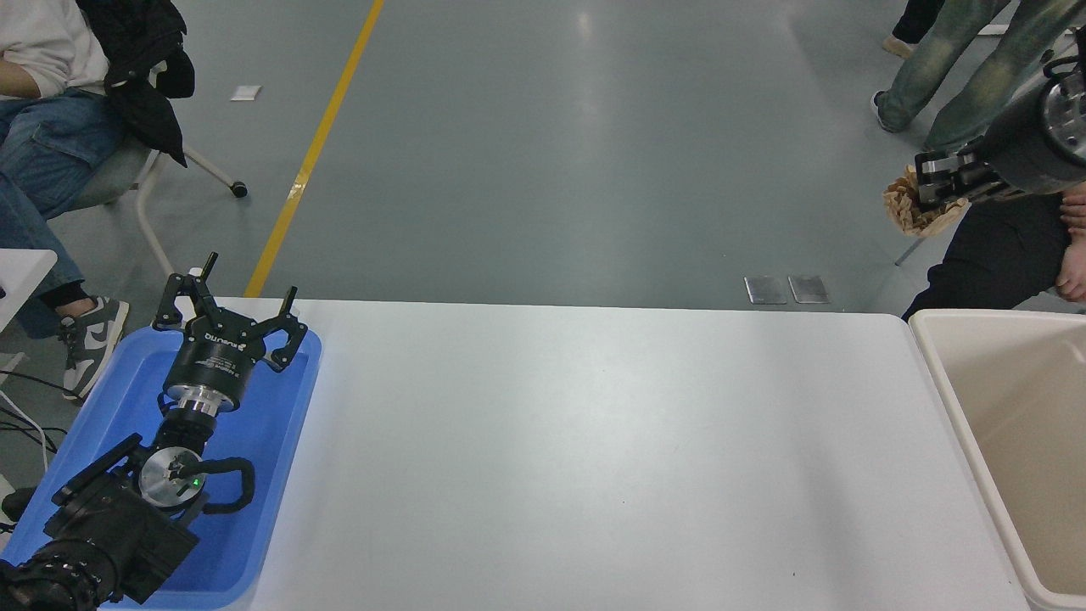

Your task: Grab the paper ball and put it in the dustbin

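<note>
Head view: my right claw (926, 188) is clamped on the crumpled tan-brown paper ball (909, 212), raised high at the right edge, out past the far edge of the white desk (594, 441) and above the floor, close to a seated person's dark trouser leg (993, 259). So the pick looks done and I'm in the carry step. The large cream plastic rectangular dustbin (933, 356) sits at the desk's right end, nearer me than the ball; the part of its inside I can see holds nothing. Next move, as I judge it: pull the ball back toward me and over the bin's opening, clear of the thick rim, then part the fingers. Risk: letting go early drops it on the floor. My left claw (227, 316) is parked with fingers apart over the shallow blue plastic tray (293, 407) at lower left; I see nothing lying in the tray, though my arm hides part of it.
</note>
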### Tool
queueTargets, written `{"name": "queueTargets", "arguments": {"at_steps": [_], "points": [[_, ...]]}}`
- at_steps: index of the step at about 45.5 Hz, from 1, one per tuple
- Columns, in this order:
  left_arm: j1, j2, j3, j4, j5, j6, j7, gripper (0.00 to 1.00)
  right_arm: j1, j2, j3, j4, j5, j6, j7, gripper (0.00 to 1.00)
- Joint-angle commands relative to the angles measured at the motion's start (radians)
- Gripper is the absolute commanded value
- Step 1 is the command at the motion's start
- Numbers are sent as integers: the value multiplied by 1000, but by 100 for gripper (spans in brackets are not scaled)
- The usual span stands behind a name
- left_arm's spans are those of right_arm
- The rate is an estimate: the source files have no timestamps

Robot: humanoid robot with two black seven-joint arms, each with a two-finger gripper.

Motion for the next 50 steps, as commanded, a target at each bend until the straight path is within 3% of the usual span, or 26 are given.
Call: {"name": "queueTargets", "arguments": {"at_steps": [1,17,37,50], "points": [[0,0,1,0,0,0,0,100,-2,-2,-1,1,0,2,0,0],[0,0,-1,0,0,0,0,100,-180,-6,-10,-138,-40,-64,-2,0],[0,0,-1,0,0,0,0,100,-857,-17,172,-870,-3,-165,1,0],[0,0,-1,-1,0,0,0,100,-1161,33,284,-985,54,-458,1,0]]}}
